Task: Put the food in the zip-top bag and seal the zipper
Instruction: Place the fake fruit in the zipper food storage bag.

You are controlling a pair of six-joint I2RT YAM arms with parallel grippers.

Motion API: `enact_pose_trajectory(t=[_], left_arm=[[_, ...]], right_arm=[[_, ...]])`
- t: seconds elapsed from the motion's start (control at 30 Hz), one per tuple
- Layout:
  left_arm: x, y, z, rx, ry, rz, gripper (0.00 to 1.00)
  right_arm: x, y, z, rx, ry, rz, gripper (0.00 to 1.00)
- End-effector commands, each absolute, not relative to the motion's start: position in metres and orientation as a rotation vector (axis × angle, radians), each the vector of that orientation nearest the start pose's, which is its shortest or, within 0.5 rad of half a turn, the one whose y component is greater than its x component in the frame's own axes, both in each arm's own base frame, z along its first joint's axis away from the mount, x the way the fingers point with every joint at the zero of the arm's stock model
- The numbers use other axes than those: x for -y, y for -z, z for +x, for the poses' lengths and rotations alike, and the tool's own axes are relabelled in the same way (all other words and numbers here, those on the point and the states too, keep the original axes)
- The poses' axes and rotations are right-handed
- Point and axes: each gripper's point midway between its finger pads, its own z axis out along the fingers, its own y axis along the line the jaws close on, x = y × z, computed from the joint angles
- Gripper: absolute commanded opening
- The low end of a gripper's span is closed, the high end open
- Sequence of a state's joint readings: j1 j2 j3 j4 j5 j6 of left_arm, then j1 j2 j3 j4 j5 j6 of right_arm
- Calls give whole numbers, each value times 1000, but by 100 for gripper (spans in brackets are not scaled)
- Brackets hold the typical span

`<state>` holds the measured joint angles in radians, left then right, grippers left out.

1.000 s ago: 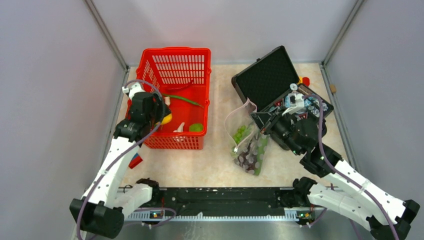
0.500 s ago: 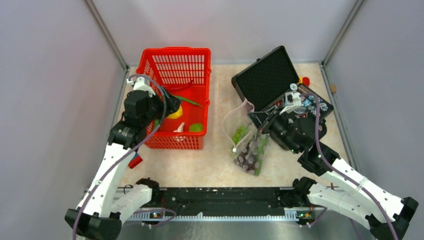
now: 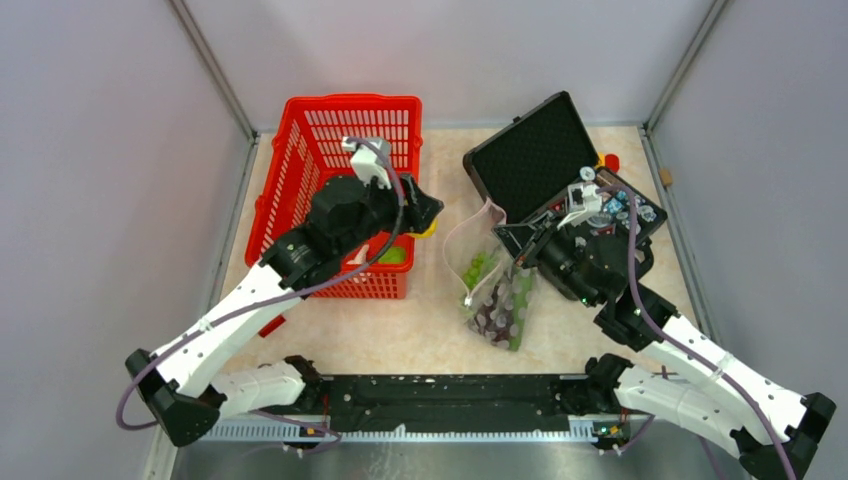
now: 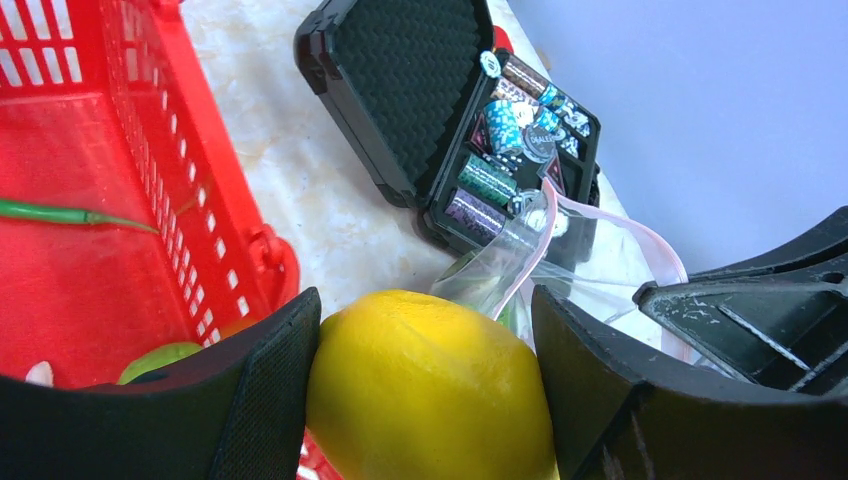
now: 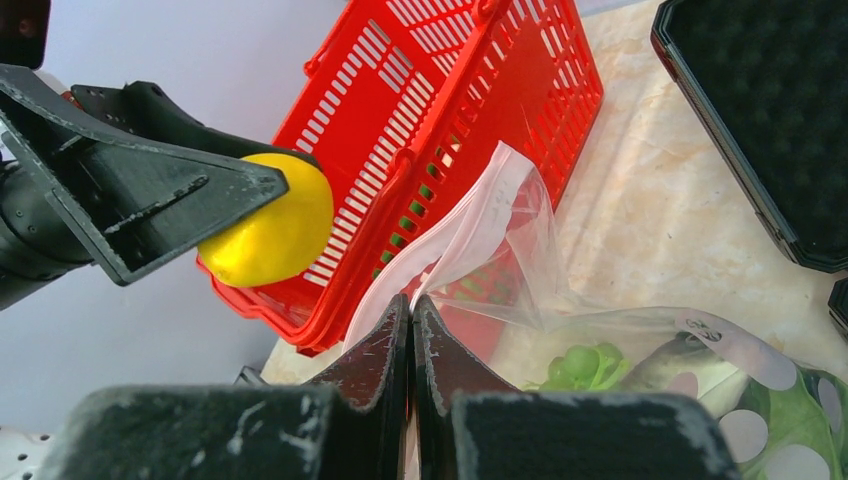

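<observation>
Top view: left end effector (image 3: 428,220) holds the lemon (image 3: 427,231) just past the red basket (image 3: 350,100) wall, near the zip-top bag (image 3: 497,290), which lies on the tabletop (image 3: 400,330) between basket and black case (image 3: 525,155). The right end effector (image 3: 512,248) is at the bag mouth.

Left wrist: pads clamped on both sides of the lemon, with the gaping mouth ahead.

Right wrist: fingers pressed together, pinching the pink zipper (image 5: 470,235) lip, likely to prop the mouth open. Green grapes (image 5: 585,365) are inside; the zipper is unsealed.
</observation>
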<state>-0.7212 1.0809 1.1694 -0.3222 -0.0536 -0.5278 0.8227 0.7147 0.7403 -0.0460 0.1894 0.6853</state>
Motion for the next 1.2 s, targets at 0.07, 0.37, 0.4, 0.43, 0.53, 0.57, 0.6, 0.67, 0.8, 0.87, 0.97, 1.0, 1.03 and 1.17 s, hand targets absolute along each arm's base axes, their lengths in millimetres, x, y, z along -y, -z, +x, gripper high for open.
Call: enact_pose_trajectory(t=[0.07,0.37,0.4,0.43,0.53,0.57,0.6,0.67,0.8,0.87,0.97,1.0,1.03,1.17], left_arm=[[279,-369,280,-1757,803,142,42],[328,-377,256,-1704,961,253,46],[332,-375,254,-1708,966,273,46],[334,-373,251,-1710,970,285,47],[340,-368,245,-1718,988,316,50],[342,-365,243,-1720,997,326,51],[344,-362,241,-1722,1006,337,52],[348,-357,238,-1727,1027,360,53],[356,-353,234,-1722,1055,381,58],[361,-352,231,-1714,1072,406,58],[367,-347,228,-1725,1080,427,60],[369,-345,227,-1729,1082,433,61],[372,-342,222,-1734,1098,459,63],[374,-336,217,-1739,1096,488,69]], right_arm=[[-224,-361,215,-1558,-1094,60,0],[-222,-359,216,-1557,-1088,74,0],[-221,-360,216,-1556,-1085,77,0],[-221,-359,216,-1554,-1085,78,0],[-218,-359,217,-1548,-1080,93,0],[-218,-359,217,-1546,-1081,94,0],[-218,-360,217,-1542,-1082,98,0],[-217,-361,217,-1536,-1088,104,0],[-217,-362,216,-1530,-1097,110,0],[-217,-361,216,-1529,-1101,115,0],[-217,-361,217,-1532,-1097,118,0],[-216,-361,217,-1532,-1096,122,0],[-214,-362,217,-1529,-1092,129,0],[-208,-362,217,-1519,-1081,156,0]])
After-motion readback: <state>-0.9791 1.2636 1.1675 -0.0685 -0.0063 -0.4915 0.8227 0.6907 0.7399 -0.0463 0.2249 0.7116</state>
